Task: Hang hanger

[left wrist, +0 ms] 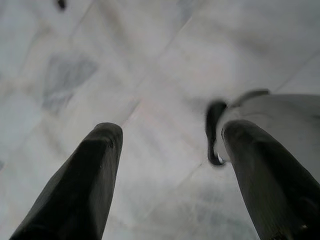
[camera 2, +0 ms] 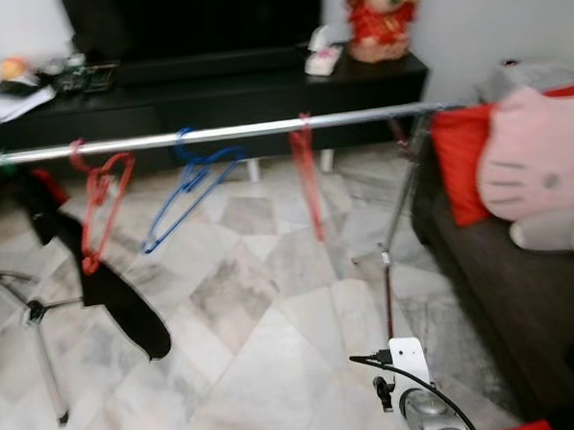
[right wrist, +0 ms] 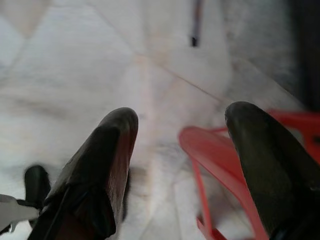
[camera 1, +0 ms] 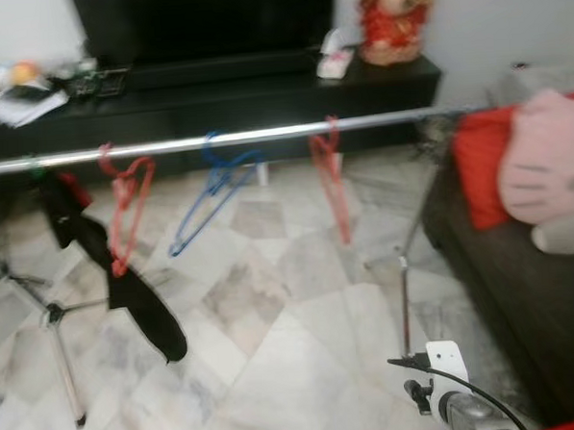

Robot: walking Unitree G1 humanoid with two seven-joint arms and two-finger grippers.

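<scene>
Now | my right gripper [right wrist: 180,150] was released over a red stool [right wrist: 210,155] | left gripper [left wrist: 170,165] released above marble floor [left wrist: 150,75] | rail [camera 1: 264,135] carried three hangers.

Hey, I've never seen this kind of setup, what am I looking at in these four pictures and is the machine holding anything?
This is a walking humanoid robot with two arms, each ending in two long black fingers. The two wide pictures come from its head camera, looking down into a living room. A silver clothes rail crosses the view, carrying a red hanger, a blue hanger, another red hanger and a black garment. A dark sofa with a pink plush stands on the right.

The other two pictures come from wrist cameras, looking along the fingers at the marble floor. The left gripper is open and empty. The right gripper is open too, and part of a red stool shows between its fingers; whether they touch it is unclear.
</scene>
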